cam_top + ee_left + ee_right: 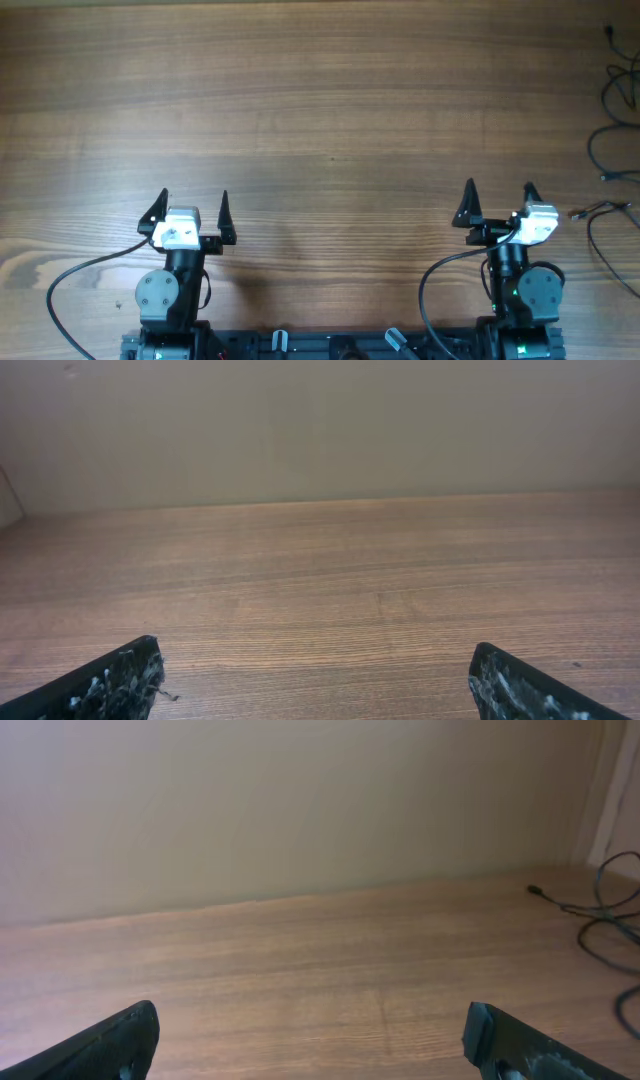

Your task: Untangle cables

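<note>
The cables [610, 150] are thin black cords lying in loose loops along the table's far right edge, partly cut off by the frame. They also show at the right edge of the right wrist view [598, 915], with a small plug tip. My left gripper [192, 210] is open and empty near the front left of the table, far from the cables. My right gripper [499, 205] is open and empty near the front right, left of the cable loops. In the left wrist view the open fingers [315, 675] frame only bare wood.
The wooden table [320, 110] fills the overhead view. Thicker black wires [80, 275] run from each arm base at the front edge. A plain wall stands behind the table in both wrist views.
</note>
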`<act>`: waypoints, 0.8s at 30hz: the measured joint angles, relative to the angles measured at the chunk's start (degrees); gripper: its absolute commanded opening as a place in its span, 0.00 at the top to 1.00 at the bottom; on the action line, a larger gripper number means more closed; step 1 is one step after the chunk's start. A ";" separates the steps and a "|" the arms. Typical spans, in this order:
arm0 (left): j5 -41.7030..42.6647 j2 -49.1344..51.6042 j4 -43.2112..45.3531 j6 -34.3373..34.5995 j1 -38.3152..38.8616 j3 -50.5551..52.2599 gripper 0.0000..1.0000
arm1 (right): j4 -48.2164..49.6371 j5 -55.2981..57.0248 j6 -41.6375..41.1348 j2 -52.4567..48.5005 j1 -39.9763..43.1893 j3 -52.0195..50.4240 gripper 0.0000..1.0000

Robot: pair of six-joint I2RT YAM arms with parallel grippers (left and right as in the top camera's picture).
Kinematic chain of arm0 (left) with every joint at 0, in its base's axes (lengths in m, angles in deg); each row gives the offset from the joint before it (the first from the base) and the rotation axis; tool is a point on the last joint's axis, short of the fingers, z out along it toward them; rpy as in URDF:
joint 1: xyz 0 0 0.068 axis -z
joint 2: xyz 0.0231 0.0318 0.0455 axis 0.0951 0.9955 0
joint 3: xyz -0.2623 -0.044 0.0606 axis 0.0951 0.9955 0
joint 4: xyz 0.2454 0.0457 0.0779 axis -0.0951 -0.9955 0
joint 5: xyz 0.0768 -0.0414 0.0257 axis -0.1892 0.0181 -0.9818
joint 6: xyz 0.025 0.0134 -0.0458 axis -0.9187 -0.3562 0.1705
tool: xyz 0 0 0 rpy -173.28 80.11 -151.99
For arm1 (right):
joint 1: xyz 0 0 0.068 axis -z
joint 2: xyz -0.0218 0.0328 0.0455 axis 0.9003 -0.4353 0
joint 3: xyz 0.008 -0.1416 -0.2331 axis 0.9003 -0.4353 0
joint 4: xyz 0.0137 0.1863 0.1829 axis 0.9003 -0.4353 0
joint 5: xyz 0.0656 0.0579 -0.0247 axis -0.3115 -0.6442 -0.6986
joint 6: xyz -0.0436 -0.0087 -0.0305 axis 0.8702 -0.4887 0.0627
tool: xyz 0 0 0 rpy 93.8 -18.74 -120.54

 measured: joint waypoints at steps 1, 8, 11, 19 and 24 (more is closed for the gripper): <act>0.00 0.00 0.00 0.00 0.00 0.00 0.00 | -0.22 -1.95 1.99 0.00 1.31 0.02 0.00; 0.00 0.00 0.00 0.00 0.00 0.00 0.00 | -0.22 -6.62 7.04 0.00 4.55 0.00 0.00; 0.00 0.00 0.00 0.00 0.00 0.00 0.00 | -0.22 -6.99 7.06 0.00 4.52 0.00 0.00; 0.00 0.00 0.00 0.00 0.00 0.00 0.00 | -0.22 -6.99 7.04 0.00 2.36 0.00 0.00; 0.00 0.00 0.00 0.00 0.00 0.00 0.00 | -0.24 -6.93 5.18 0.00 2.36 0.02 0.00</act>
